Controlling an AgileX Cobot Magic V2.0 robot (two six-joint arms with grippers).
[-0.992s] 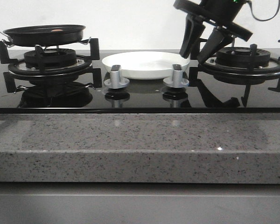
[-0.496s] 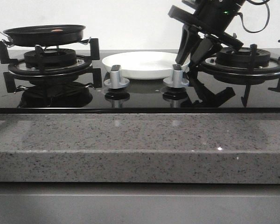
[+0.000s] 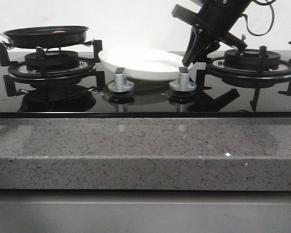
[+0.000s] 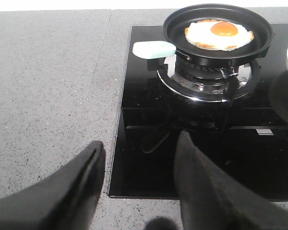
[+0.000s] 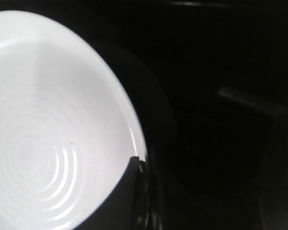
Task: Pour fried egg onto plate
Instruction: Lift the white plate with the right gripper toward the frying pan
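One plate [image 3: 145,63] edge pinched by right gripper [image 3: 190,62] jaws, far finger hidden; left gripper [image 4: 137,184] jaws wide.

A glossy black hob [image 3: 145,99] carries a plain white plate [image 3: 143,62], two silver knobs [image 3: 120,80] and a black pan [image 4: 218,28] holding a cream-white fried egg [image 4: 218,34] with an orange yolk, fronted by speckled grey counter [image 3: 145,153].
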